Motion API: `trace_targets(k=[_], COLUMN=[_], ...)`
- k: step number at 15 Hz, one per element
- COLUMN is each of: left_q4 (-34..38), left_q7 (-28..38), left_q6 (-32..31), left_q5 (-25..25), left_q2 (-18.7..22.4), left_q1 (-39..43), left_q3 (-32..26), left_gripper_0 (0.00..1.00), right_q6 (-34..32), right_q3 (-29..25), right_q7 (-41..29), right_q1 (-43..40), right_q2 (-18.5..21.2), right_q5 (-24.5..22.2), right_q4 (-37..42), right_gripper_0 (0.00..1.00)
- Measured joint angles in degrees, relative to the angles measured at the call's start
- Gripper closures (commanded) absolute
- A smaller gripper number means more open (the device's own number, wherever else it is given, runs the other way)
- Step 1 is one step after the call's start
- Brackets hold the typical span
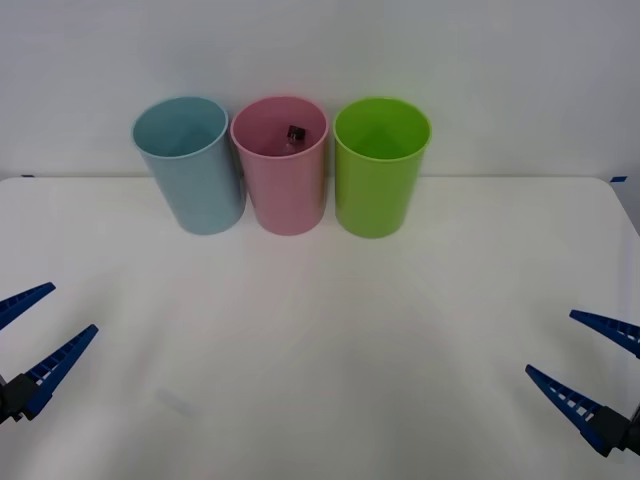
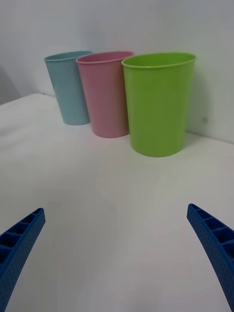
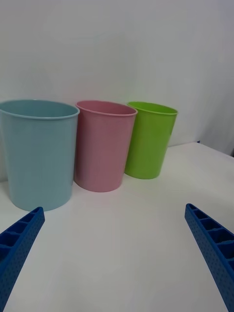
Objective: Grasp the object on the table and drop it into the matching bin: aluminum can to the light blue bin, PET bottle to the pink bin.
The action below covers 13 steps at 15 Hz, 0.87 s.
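Three bins stand in a row at the back of the white table (image 1: 320, 330): the light blue bin (image 1: 193, 165), the pink bin (image 1: 282, 165), the lime green bin (image 1: 380, 165). The PET bottle (image 1: 295, 134) lies inside the pink one (just its black cap peeking). The left gripper (image 1: 38, 328) and right gripper (image 1: 572, 345) hang spread wide at the near corners.

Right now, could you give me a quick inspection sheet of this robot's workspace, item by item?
Surface: wide plain white table, bare in front of the bins.
Job's things: small dark-capped bottle lies inside the tall round pink plastic bin; tall round pale blue plastic bin stands to its left.
Clutter: tall round lime green plastic bin, to the pink bin's right.
Grippers: left claw open at the near left edge; right claw open at the near right edge.
Cables: nothing seen.
Surroundings: plain white wall.
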<state>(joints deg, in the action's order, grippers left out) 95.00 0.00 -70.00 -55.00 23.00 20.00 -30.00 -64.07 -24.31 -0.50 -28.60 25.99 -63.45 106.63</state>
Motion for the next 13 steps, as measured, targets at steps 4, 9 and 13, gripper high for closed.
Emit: trace_targets(k=[4, 9, 13], left_q4=[0.0, 0.0, 0.0], left_q7=[0.0, 0.0, 0.0], left_q6=[0.0, 0.0, 0.0], left_q5=[0.0, 0.0, 0.0], left_q2=[0.0, 0.0, 0.0], left_q1=[0.0, 0.0, 0.0], left_q3=[0.0, 0.0, 0.0], left_gripper_0=[0.00, 0.00, 0.00], right_q6=[-2.1, -6.4, -7.1], right_q3=[-2.4, -3.8, -3.7], right_q7=[5.2, 5.8, 5.8], right_q1=[-2.9, -5.9, -5.9], right_q2=[-0.4, -0.4, -0.4], right_q5=[4.1, 7.5, 7.4], right_q4=[-5.2, -10.4, -11.5], right_gripper_0=[0.00, 0.00, 0.00])
